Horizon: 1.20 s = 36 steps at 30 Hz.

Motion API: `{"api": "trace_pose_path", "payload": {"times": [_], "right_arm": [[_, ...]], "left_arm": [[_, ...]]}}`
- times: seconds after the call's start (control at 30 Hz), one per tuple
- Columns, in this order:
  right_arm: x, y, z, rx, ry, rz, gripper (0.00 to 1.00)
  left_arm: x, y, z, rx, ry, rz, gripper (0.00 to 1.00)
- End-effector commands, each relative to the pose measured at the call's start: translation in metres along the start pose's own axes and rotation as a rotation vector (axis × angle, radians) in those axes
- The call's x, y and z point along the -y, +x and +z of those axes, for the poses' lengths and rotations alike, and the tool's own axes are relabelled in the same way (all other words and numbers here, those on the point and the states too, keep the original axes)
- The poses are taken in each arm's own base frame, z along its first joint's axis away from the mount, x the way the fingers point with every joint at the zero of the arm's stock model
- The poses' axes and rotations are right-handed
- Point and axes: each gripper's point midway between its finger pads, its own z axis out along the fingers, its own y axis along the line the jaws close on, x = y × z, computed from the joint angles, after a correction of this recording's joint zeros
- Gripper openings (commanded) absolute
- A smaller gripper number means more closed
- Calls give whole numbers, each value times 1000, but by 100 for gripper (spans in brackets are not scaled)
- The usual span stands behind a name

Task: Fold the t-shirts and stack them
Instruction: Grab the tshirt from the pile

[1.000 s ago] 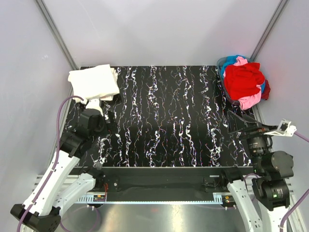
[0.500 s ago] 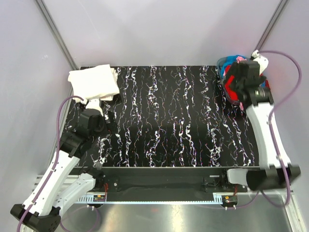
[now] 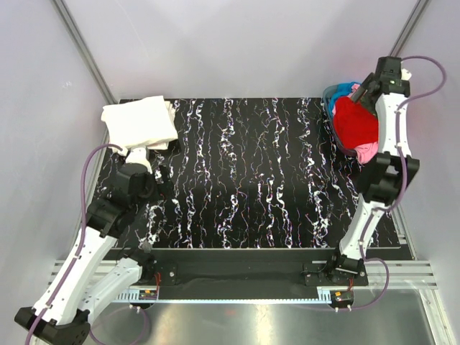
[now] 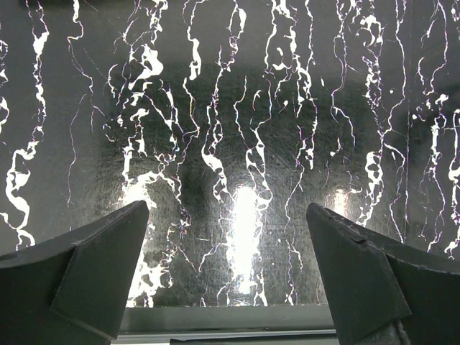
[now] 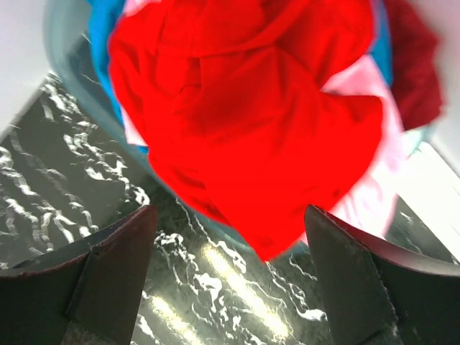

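Red crumpled fabric t-shirt (image 5: pixel 251 122) tops blue plastic basket (image 3: pixel 329 98); right gripper (image 5: pixel 228 215) poised above, jaws apart, likely for pickup (view blurred). Left gripper (image 4: pixel 226 212) apart, parked.

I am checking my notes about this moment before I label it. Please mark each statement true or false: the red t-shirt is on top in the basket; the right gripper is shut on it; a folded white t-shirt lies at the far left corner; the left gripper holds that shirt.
1. The red t-shirt lies on top of the clothes in the basket. True.
2. The right gripper is shut on the red t-shirt. False: it is open above it, holding nothing.
3. The folded white t-shirt lies at the far left corner of the table. True.
4. The left gripper holds the folded white t-shirt. False: it is open over bare table.
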Motion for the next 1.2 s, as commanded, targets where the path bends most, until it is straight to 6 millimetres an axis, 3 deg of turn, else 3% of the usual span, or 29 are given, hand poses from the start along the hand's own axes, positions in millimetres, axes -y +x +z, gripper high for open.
{"api": "trace_pose_path", "payload": {"times": [0.0, 0.03, 0.1, 0.13, 0.27, 0.4, 0.43, 0.53, 0.6, 0.63, 0.67, 0.83, 0.87, 0.9, 0.97, 1.07, 1.1, 1.17], "right_arm": [[-10, 5, 17, -55, -7, -35, 90], [-10, 14, 37, -83, 10, -42, 90], [-14, 6, 43, -69, 9, -51, 90], [-12, 15, 58, -91, 27, -57, 89], [-14, 17, 74, -92, 34, -60, 85], [-11, 22, 84, -106, 42, -64, 68], [-10, 24, 86, -114, 44, -66, 54], [-8, 23, 82, -111, 50, -66, 36], [-6, 22, 79, -113, 51, -65, 31], [-7, 19, 74, -105, 43, -62, 20], [-6, 19, 71, -107, 46, -60, 17], [-11, 4, 40, -76, 4, -48, 12], [-14, -1, 28, -65, -18, -44, 0], [-17, 4, 29, -79, -31, -48, 0], [-28, 2, 9, -77, -92, -47, 0], [-70, 11, -34, -67, -215, -95, 0], [-98, 27, -53, -70, -262, -146, 0], [-136, 40, -97, -55, -357, -220, 0]], "left_arm": [[6, -15, -6, 55, 35, -1, 99], [7, -15, -6, 54, 37, 0, 99], [7, -14, -5, 52, 40, 1, 99], [7, -14, -6, 53, 40, 1, 99], [7, -14, -5, 52, 38, 1, 99], [7, -15, -6, 54, 37, 0, 99], [7, -14, -5, 51, 38, 2, 99], [7, -14, -5, 51, 34, 0, 99], [6, -14, -4, 50, 30, -2, 99], [5, -13, -3, 45, 27, -2, 99], [5, -14, -4, 49, 27, -4, 99], [4, -15, -3, 50, 24, -8, 99], [4, -15, -4, 52, 25, -8, 99], [4, -15, -3, 51, 24, -8, 99], [3, -15, -3, 53, 22, -12, 99], [2, -16, -2, 52, 19, -16, 99], [1, -17, -2, 53, 17, -20, 99], [-2, -17, -1, 52, 9, -27, 99]]}}
